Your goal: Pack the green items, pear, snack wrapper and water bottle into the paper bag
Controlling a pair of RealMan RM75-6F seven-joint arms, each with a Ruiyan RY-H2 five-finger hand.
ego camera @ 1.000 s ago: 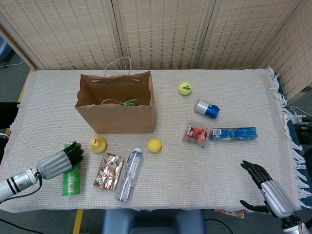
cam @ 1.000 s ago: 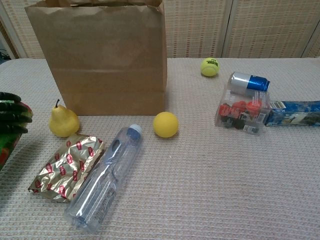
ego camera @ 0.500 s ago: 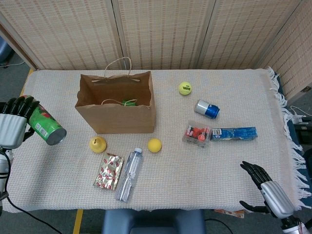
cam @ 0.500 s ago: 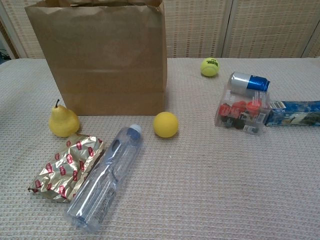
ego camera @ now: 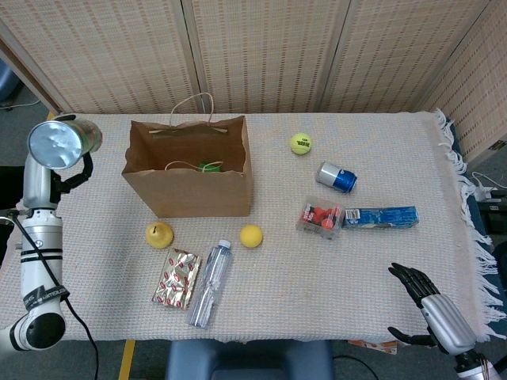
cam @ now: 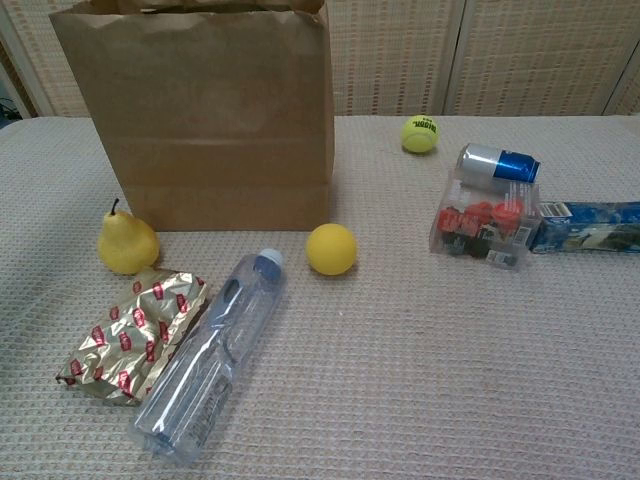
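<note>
My left hand (ego camera: 71,177) holds a can (ego camera: 57,145) up in the air to the left of the paper bag (ego camera: 190,194); the can's silver end faces the head camera and hides most of the hand. The bag stands open with something green (ego camera: 210,166) inside. In front of it lie the yellow pear (ego camera: 158,234), the gold-and-red snack wrapper (ego camera: 177,279) and the clear water bottle (ego camera: 209,283). The chest view shows the bag (cam: 210,120), pear (cam: 126,243), wrapper (cam: 135,335) and bottle (cam: 205,365), but no hand. My right hand (ego camera: 424,297) hangs open off the front right corner.
A yellow ball (ego camera: 251,235) sits just right of the bottle cap. Further right are a tennis ball (ego camera: 300,143), a blue can (ego camera: 337,176), a clear box of red items (ego camera: 321,218) and a blue packet (ego camera: 380,216). A fringe lines the table's right edge.
My left hand has lifted the green can off the table's front left and raised it beside the bag's left side, turning its end toward the camera. The right hand stayed put.
</note>
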